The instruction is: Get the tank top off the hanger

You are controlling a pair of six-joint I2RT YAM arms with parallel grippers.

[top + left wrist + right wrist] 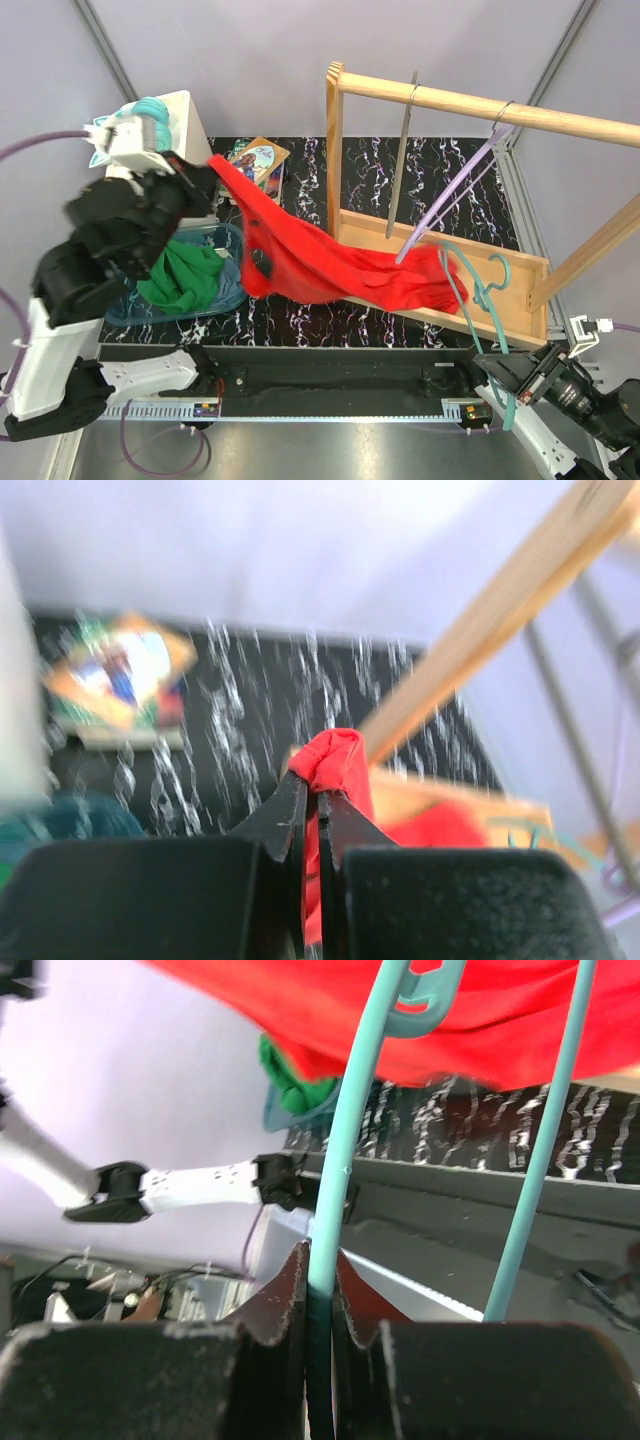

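In the top view, the red tank top (330,265) is stretching from the base of the wooden rack (440,100) out to the rack's left. There the left gripper (205,170) is holding its raised end. The teal hanger (468,290) is leaning over the rack's front edge, its top touching the cloth. In front of the rack, the right gripper (505,378) is gripping the hanger's lower end.

In the left wrist view, the jaws are closing tightly on a bunch of the red cloth (335,760), with a rack beam behind.

In the right wrist view, the jaws are clamping one teal hanger bar (345,1150), and the tank top (500,1020) is hanging above.
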